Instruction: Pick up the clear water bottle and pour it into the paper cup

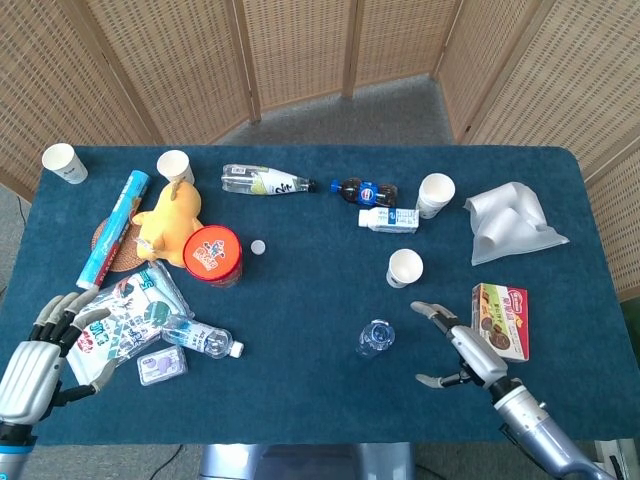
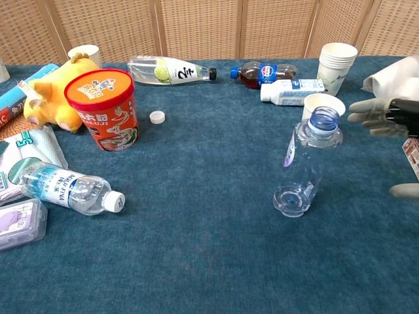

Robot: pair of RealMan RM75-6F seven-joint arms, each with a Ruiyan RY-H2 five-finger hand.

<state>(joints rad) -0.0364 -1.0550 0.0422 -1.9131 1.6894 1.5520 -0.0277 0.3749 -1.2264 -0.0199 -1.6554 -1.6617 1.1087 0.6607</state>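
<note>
Right hand [image 1: 462, 352] hovering empty with fingers spread, just right of the upright, uncapped clear water bottle [image 2: 306, 163] standing near the paper cup [image 1: 405, 267] on the blue table [image 1: 300, 380].

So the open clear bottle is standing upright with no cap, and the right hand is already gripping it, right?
Not quite. The clear water bottle does stand upright with no cap, but the right hand is not gripping it. Its fingers are spread open and there is bare table between hand and bottle. The head view shows the gap plainly.
</note>
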